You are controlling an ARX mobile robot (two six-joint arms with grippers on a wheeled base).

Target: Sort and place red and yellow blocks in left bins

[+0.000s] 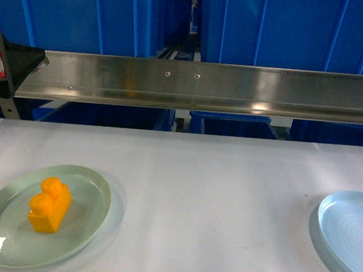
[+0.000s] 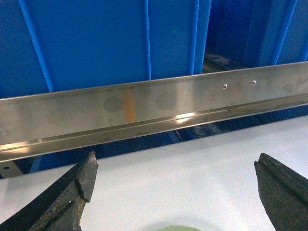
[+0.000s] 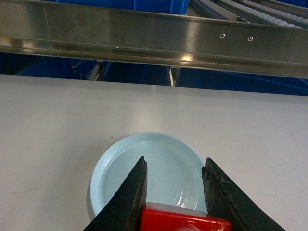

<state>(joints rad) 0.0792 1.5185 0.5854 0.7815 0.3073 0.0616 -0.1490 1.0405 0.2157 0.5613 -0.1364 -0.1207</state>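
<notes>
While the right claw (image 3: 174, 192) grasps the red block (image 3: 185, 220) above the blue plate (image 3: 144, 168), the released left claw (image 2: 175, 185) hovers; the yellow block (image 1: 50, 204) at 8 o'clock looks light, rigid, slippery: pinch its flat sides.

We see the orange-yellow block (image 1: 50, 205), glossy, with two round studs on top, standing upright on the pale green plate (image 1: 91, 186) at about eight o'clock in the head view, its long side running toward one o'clock. The red block (image 3: 185, 219) shows only in the right wrist view, at six o'clock: a bright, shiny edge pinched between the two dark fingers of the right claw (image 3: 174, 185), above the pale blue plate (image 3: 120, 166). The blue bins (image 1: 282, 31), ribbed and deep, stand along twelve o'clock behind the steel rail (image 1: 234, 90).
</notes>
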